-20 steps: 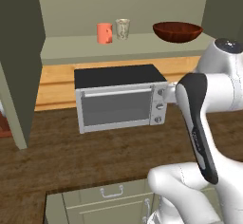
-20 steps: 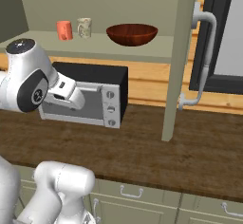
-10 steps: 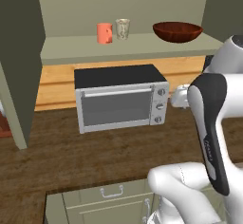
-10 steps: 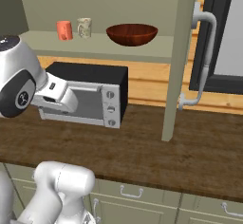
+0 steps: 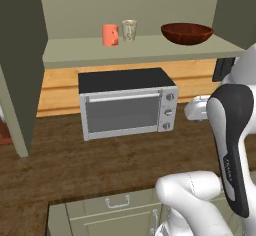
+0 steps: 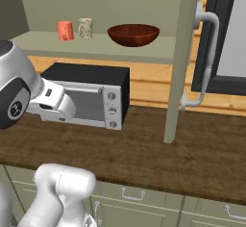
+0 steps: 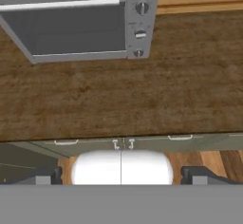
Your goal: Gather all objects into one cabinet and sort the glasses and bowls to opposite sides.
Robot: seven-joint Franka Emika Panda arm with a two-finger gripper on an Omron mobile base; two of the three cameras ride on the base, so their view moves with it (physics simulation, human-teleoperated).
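Spanning the wall, the sage cabinet (image 5: pixel 30 80) stands open over the wooden counter (image 5: pixel 100 165), where a silver toaster oven (image 5: pixel 127 105) sits. On the shelf, the dark red-brown bowl (image 5: pixel 187 33) rests to the right, well apart from the orange-red cup (image 5: pixel 109 35) and patterned mug (image 5: pixel 129 30), which stand just beside each other. The gripper (image 7: pixel 121 175) hangs with fingers (image 7: pixel 47 174) closed, holding nothing.

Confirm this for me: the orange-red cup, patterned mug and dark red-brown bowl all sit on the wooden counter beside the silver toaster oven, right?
Not quite. The orange-red cup, patterned mug and dark red-brown bowl sit on the open cabinet's pale shelf above the silver toaster oven, as the left base view shows.
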